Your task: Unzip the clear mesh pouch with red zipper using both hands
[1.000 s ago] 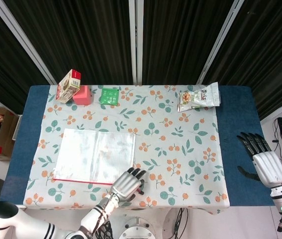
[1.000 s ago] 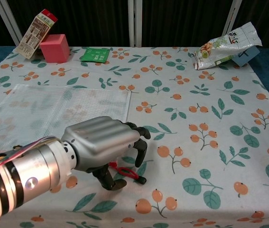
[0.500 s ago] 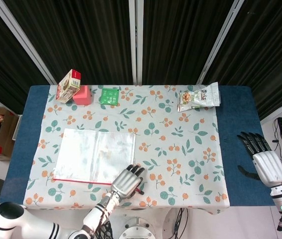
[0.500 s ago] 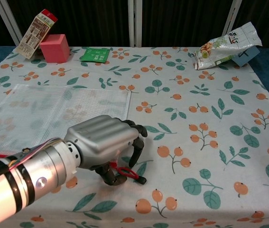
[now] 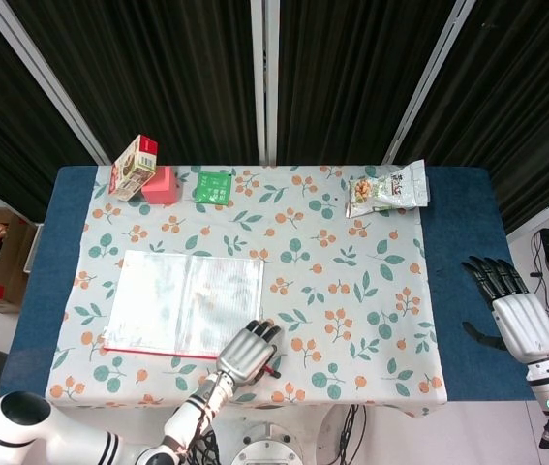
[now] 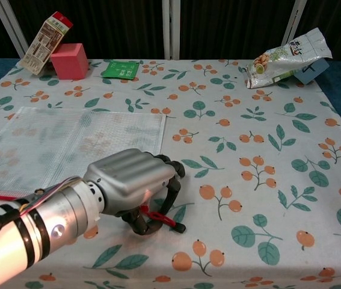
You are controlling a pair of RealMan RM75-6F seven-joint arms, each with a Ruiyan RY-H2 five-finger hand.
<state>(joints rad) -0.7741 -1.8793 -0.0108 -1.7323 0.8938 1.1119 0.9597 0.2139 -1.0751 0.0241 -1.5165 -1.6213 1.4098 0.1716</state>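
The clear mesh pouch (image 5: 185,303) is lying flat on the floral tablecloth (image 5: 351,281), its red zipper (image 5: 148,352) running along the edge nearest the robot. The left hand (image 6: 135,188) is resting palm-down just off the pouch's near right corner, its fingers curling down and pinching the red zipper pull (image 6: 160,218) against the cloth. The right hand (image 5: 504,305) is hovering well to the right of the pouch, over the blue table edge (image 5: 458,291) beyond the cloth, fingers spread and holding nothing. Beyond the pouch's far edge, a pink block (image 5: 159,185) is sitting with a small carton (image 5: 134,167) leaning on it and a green packet (image 5: 213,186) just beside it, while a snack bag (image 5: 387,189) is lying far off toward the far right corner.
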